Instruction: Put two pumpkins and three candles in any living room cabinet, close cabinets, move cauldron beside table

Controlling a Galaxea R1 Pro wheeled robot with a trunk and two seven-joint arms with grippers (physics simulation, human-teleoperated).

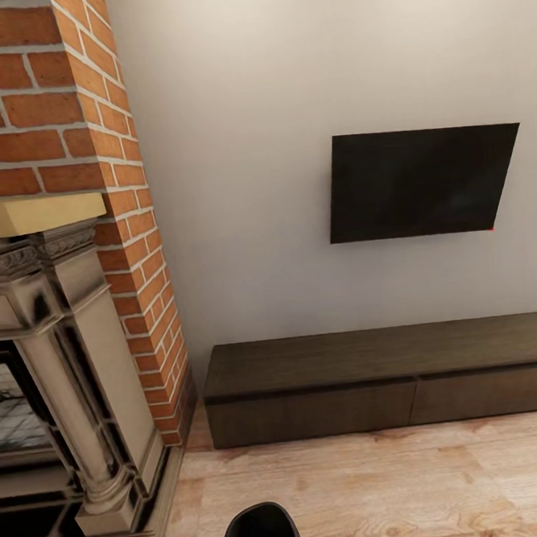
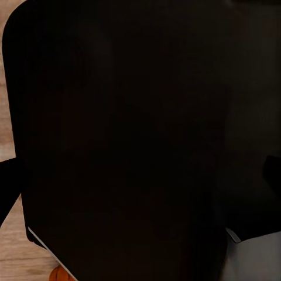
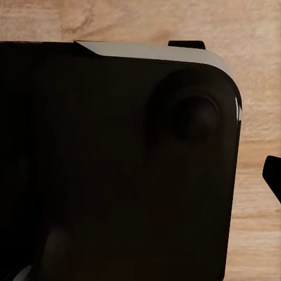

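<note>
The long dark-brown cabinet (image 1: 390,380) sits low on the floor against the far wall, to the right of the brick chimney (image 1: 71,114) and the pale carved fireplace (image 1: 75,380). Its two wide drawer fronts look shut, with just a thin line between them. They have no handles, so I think a gripper would have to hook a top edge or push to open one. The wood looks stiff and heavy, so a drawer may need a firm, slow pull. The right end of the cabinet is cut off by the picture edge.

A flat black TV (image 1: 423,182) hangs on the wall above it. The wooden floor (image 1: 398,484) is bare in front of the cabinet.

At the near edge of the head view there is a round black thing (image 1: 261,531). I cannot tell if it is part of the robot or something else.

In the left wrist view a big dark robot part (image 2: 129,140) blocks almost all of the picture. A tiny bit of orange (image 2: 58,274) peeks out under it at the edge, down on the floor. It could be one of the pumpkins, but so little shows that I cannot be sure. A pumpkin that small should be light and smooth and might roll away, so I would squeeze it around its middle.

The right wrist view has a dark robot part (image 3: 117,164) too, with floor behind it. I cannot tell if either pincer is apart or together.
</note>
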